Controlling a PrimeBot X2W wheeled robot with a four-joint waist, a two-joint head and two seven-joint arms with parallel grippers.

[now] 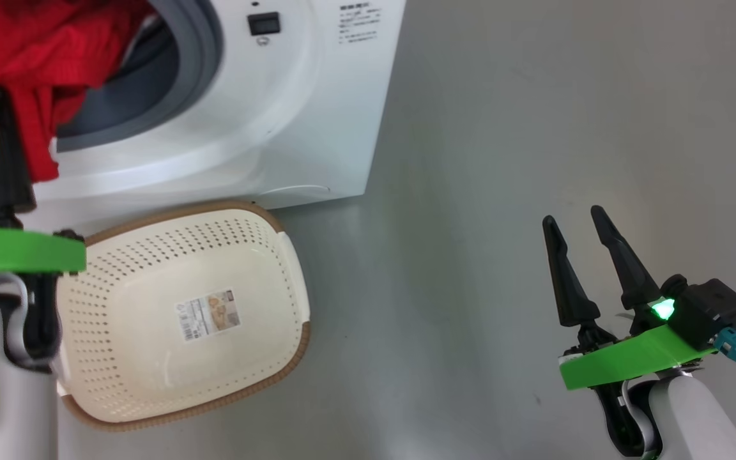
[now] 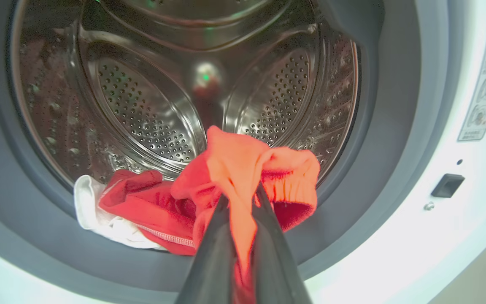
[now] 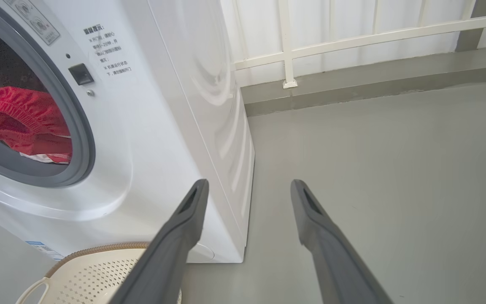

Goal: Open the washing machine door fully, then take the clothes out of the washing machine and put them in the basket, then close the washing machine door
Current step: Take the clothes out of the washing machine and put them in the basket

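Red clothes (image 2: pixel 234 160) sat clamped in my left gripper (image 2: pixel 241 194) at the washing machine (image 1: pixel 304 83) mouth; the basket (image 1: pixel 151 220) stood on the floor (image 1: pixel 502 128) before it; my right gripper (image 1: pixel 571 215) hung wide open, empty.

Far left, washing machine (image 1: pixel 291 96) on the floor (image 1: pixel 502 128), basket (image 1: pixel 183 313) on the floor just before it, nearer, clothes (image 2: pixel 150 207) partly in the drum (image 2: pixel 141 105) and over its mouth, one fold between the left claw (image 2: pixel 243 202) fingers, right claw (image 1: pixel 572 215) well apart, near right, over the floor.
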